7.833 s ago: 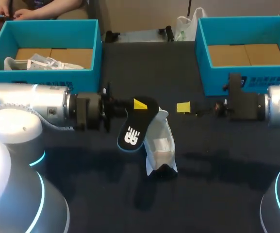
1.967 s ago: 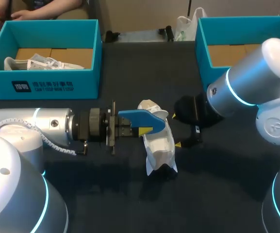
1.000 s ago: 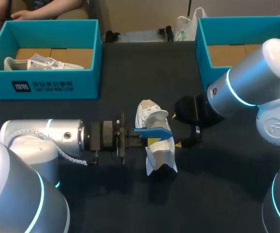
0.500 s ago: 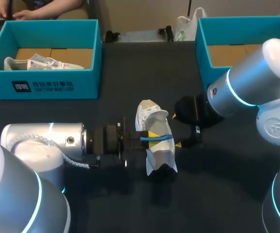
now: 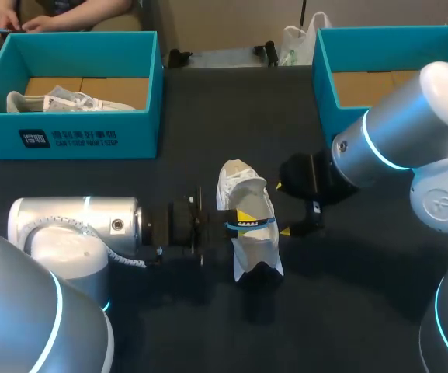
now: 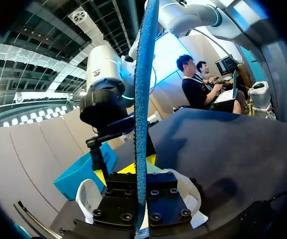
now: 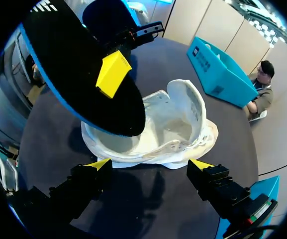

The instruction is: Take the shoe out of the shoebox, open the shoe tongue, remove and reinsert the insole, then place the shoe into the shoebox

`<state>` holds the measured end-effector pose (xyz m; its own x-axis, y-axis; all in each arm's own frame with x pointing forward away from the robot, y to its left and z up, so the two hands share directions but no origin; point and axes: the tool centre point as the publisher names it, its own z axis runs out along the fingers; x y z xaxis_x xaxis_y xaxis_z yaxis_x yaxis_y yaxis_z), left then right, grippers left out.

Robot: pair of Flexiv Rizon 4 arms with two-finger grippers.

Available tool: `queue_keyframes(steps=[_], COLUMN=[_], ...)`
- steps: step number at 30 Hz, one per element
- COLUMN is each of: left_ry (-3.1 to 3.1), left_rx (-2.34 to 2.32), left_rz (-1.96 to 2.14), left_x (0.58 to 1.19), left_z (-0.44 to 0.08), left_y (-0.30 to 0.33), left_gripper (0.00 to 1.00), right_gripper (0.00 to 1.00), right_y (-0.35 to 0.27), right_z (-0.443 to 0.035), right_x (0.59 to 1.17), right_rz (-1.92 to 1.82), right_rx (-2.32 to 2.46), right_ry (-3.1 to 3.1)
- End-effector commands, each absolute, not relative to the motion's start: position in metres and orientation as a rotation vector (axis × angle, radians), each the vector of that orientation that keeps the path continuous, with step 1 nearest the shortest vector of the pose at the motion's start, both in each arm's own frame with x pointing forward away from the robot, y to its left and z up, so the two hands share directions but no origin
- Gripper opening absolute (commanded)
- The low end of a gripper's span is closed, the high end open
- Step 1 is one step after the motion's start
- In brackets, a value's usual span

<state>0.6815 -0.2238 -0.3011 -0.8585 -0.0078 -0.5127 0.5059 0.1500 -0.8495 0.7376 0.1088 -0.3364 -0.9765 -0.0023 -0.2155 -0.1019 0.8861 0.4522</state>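
In the head view, the shoe (image 5: 253,241) is seen mid-worktop (image 5: 208,116), long axis near to far, toe far, heel near. The insole (image 5: 251,223) is held edge-on across it by the left fingers (image 5: 243,216); two seconds ago its blue face was up.

In the left wrist view, the insole (image 6: 144,99) is clamped between those fingers.

In the right wrist view, the right fingers (image 7: 99,164) are spread apart at the shoe's (image 7: 178,124) right side.
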Motion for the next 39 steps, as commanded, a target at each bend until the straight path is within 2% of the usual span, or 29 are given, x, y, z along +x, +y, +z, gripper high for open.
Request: queue_keyframes(steps=[1, 25, 39], left_ry=[2.045, 2.083, 2.075], left_rx=[0.481, 0.518, 0.521], left_rz=[-1.754, -1.641, -1.667], left_x=[0.69, 0.718, 0.719], left_z=[-0.31, -0.35, -0.347], left_y=[-0.23, -0.235, -0.234], left_gripper=[0.0, 0.0, 0.0], right_gripper=[1.0, 1.0, 1.0], right_y=[0.109, 0.109, 0.109], right_z=[-0.336, -0.336, -0.336], right_x=[0.736, 0.736, 0.736], right_rz=[0.698, 0.698, 0.698], right_rx=[-0.079, -0.079, -0.079], right_ry=[2.844, 2.844, 2.844])
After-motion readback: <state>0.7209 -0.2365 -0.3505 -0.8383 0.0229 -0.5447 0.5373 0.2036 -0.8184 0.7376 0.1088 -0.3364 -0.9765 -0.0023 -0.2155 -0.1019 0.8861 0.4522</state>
